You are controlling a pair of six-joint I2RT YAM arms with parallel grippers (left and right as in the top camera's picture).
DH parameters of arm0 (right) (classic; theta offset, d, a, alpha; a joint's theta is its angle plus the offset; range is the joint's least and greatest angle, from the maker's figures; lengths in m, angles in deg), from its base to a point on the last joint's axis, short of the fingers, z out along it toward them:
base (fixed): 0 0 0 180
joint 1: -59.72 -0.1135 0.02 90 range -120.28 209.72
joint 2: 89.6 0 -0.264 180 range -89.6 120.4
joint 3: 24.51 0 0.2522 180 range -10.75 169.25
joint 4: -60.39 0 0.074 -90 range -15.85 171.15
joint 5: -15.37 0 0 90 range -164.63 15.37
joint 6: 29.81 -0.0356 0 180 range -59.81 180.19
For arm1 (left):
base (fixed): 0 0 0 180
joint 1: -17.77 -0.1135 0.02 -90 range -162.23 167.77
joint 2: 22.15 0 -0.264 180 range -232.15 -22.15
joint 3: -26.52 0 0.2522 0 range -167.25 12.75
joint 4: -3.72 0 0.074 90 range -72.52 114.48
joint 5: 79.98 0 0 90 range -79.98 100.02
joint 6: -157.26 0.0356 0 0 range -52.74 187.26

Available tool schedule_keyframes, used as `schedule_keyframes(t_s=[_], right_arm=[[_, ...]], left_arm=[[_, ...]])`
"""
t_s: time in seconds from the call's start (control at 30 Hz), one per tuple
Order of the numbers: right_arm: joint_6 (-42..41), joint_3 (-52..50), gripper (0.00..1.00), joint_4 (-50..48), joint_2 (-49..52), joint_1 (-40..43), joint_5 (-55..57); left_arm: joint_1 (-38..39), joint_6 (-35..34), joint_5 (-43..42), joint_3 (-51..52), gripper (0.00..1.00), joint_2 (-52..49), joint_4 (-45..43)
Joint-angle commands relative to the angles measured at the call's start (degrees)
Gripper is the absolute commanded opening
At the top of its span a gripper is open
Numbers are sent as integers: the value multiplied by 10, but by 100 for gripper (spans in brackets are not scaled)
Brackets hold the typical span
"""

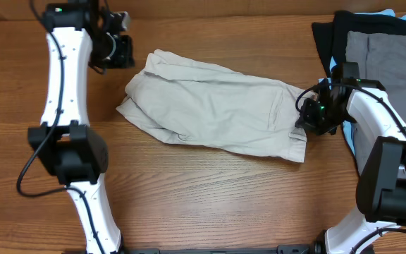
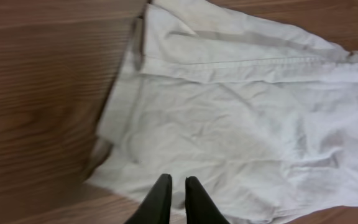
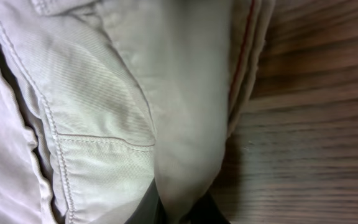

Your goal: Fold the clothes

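Closest to the right wrist lens, a seamed fold of the pale beige cloth shorts (image 3: 166, 112) bulges between the dark fingers (image 3: 146, 208) of the right gripper (image 3: 179, 208). They appear clamped on that hemmed edge, probably so this end can be lifted and carried across for a fold. From overhead the shorts lie crumpled and slanted in the middle of the brown wooden surface (image 1: 210, 212), with the right gripper at their right end and the left gripper (image 1: 122, 51) just beyond their upper-left corner. Its fingers (image 2: 160, 199) are pressed almost together and empty, poised above the cloth's near edge, seemingly ready to take the opposite end. A flat grey garment (image 1: 393, 60) lies apart at the far right, uninvolved. No neat fold is made yet.
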Motion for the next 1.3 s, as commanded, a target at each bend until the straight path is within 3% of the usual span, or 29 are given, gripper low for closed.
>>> schedule_keyframes(t_s=[0.0, 0.47, 0.67, 1.03, 1.27], right_arm=[[43, 15, 4, 4, -11, 28, 17], [72, 50, 4, 9, -11, 92, 3], [72, 50, 4, 9, -11, 90, -4], [71, 75, 4, 29, -11, 90, -61], [30, 177, 4, 93, -11, 65, -85]], left_arm=[[7, 62, -91, 1, 4, -60, -3], [9, 186, -206, 1, 4, -152, 26], [21, 226, -191, 1, 4, -165, 23], [28, 219, -165, 1, 4, -223, 9], [28, 146, -139, 1, 4, -223, -21]])
